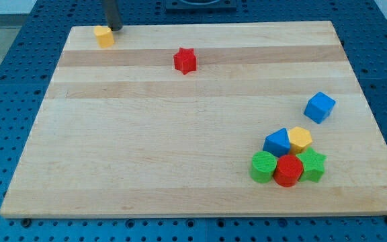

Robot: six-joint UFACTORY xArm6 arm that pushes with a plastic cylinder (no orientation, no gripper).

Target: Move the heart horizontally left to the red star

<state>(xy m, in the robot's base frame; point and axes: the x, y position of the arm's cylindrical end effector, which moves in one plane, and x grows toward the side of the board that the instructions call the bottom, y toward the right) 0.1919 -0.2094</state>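
A yellow heart-shaped block [103, 35] lies at the top left corner of the wooden board [180, 134]. The red star [185, 60] lies to its right and slightly lower, about a fifth of the board's width away. My tip [115, 29] stands right next to the heart's upper right side, touching it or nearly so. Only the lower end of the dark rod shows, coming down from the view's top edge.
A blue cube [320, 106] sits at the right. Below it is a tight cluster: a blue triangular block [277, 142], a yellow block [300, 139], a green cylinder [263, 167], a red cylinder [288, 171] and a green star [311, 165].
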